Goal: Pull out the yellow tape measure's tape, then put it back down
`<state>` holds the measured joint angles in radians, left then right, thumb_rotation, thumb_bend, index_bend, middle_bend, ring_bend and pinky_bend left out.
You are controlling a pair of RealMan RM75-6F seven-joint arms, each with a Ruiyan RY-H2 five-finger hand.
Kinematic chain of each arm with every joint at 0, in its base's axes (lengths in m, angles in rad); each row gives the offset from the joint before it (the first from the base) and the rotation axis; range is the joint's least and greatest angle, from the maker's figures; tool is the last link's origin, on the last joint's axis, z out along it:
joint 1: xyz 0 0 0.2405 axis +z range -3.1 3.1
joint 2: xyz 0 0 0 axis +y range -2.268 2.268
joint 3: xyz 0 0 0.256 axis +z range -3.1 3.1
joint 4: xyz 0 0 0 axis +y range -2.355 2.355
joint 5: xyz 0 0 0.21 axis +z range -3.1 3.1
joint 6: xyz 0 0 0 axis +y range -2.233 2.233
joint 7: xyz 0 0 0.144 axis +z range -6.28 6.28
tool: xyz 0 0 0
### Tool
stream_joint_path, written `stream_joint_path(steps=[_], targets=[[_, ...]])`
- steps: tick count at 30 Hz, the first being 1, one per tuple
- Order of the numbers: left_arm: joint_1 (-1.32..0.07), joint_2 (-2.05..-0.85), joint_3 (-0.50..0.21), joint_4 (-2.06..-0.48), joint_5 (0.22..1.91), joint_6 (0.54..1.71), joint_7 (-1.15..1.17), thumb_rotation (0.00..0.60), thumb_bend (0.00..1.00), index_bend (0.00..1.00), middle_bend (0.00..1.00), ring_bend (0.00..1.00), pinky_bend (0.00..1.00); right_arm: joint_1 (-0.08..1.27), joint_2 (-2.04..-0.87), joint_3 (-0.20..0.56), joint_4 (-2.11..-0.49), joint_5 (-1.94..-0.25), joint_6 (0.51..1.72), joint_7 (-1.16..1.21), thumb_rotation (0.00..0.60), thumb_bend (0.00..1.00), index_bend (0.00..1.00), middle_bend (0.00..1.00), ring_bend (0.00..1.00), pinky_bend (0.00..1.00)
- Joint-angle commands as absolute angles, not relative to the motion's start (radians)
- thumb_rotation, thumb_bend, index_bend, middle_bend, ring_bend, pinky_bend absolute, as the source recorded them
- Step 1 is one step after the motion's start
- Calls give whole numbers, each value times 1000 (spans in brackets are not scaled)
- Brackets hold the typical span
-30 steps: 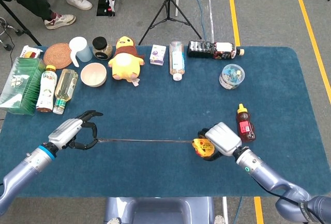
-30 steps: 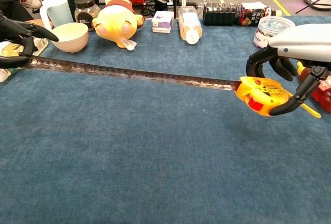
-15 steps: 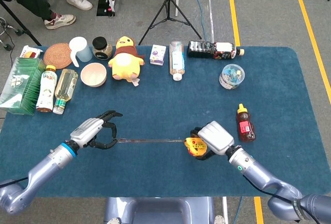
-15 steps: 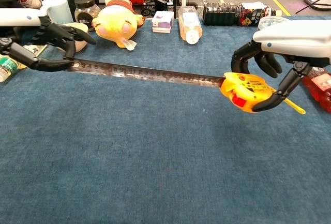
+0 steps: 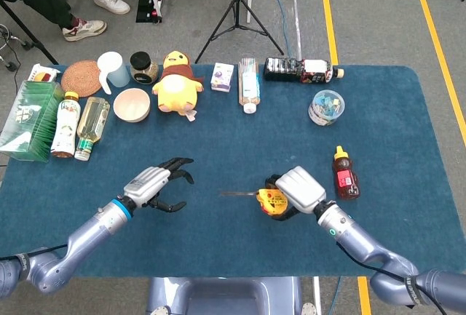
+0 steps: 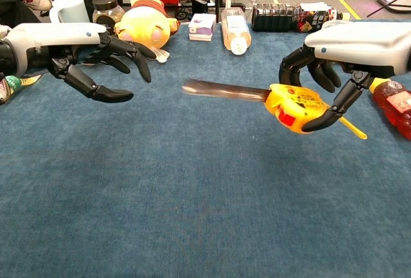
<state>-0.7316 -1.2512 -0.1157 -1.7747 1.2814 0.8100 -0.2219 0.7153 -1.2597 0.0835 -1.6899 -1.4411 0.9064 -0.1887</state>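
My right hand [image 5: 298, 188] grips the yellow tape measure [image 5: 270, 202] and holds it just above the blue table, right of centre. In the chest view the same right hand [image 6: 334, 56] clasps the yellow case [image 6: 292, 106] from the right. A short, blurred length of tape [image 6: 221, 90] sticks out of the case toward the left; its free end touches nothing. My left hand [image 5: 157, 184] hovers to the left, fingers spread, holding nothing. In the chest view the left hand [image 6: 96, 60] is well apart from the tape's tip.
A red sauce bottle [image 5: 344, 173] lies just right of my right hand. Along the far edge stand a bowl [image 5: 132, 104], a yellow plush toy [image 5: 177, 82], several bottles and boxes, and a round tub [image 5: 326, 106]. Two bottles [image 5: 81, 122] lie at the far left.
My left hand has let go of the tape and opened. The tape has pulled back toward the case and is much shorter. Both hands have drifted inward.
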Motion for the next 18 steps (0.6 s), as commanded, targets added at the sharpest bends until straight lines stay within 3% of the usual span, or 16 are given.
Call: stream_joint_path(steps=[1,18], targets=[[-717,-1233,-119,-1794,1282,846,-202,492,283,221,38,0,88,715,-1262,84,-1682,-1439,907,-186,422,253,651,678,655,589],[-565,-1011,-78,-1882,1375,1028,-235,492,280,211,35,0,87,755,-1380,84,-1507,-1421,867,-237,419,254,652,677,648,571]])
